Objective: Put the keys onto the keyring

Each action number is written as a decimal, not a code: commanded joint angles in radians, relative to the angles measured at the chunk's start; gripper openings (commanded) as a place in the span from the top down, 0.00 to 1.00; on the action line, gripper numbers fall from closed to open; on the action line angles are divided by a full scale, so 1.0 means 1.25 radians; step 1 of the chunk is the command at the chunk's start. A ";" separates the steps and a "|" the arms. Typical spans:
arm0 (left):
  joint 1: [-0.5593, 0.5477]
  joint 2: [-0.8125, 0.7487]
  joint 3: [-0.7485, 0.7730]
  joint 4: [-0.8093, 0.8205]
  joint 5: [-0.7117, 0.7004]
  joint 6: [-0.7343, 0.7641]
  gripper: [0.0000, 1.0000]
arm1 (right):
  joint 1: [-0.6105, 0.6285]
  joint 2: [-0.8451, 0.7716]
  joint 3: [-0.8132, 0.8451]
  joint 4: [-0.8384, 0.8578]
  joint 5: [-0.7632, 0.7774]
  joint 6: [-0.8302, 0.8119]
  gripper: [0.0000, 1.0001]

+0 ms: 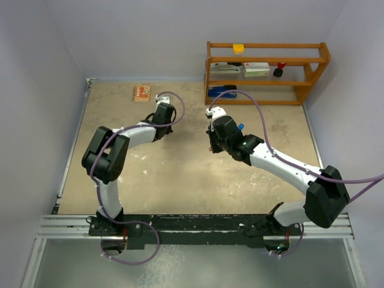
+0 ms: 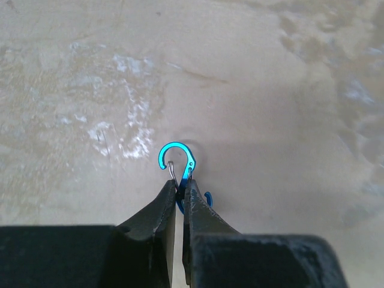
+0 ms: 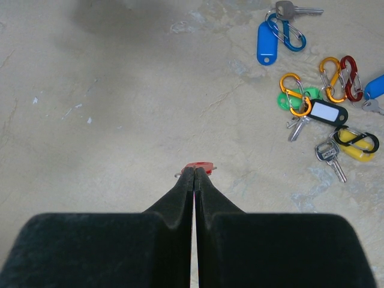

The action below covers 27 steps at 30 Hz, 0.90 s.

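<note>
Left hand grips the blue clip and right hand grips the red key. The key's hole should meet the clip's gate squarely.

The left fingers are hiding the blue clip's lower half. The right fingers are covering most of a small red piece, while the view's edge is cutting off a blue key tag.
</note>
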 commanded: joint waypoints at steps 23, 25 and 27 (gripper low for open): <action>-0.224 -0.289 -0.107 0.014 0.194 -0.182 1.00 | 0.002 0.052 0.042 0.079 0.000 -0.034 1.00; -0.234 -0.294 -0.113 0.021 0.198 -0.186 1.00 | 0.002 0.053 0.042 0.083 -0.002 -0.035 1.00; -0.242 -0.300 -0.117 0.029 0.207 -0.193 1.00 | 0.002 0.055 0.042 0.087 -0.007 -0.034 1.00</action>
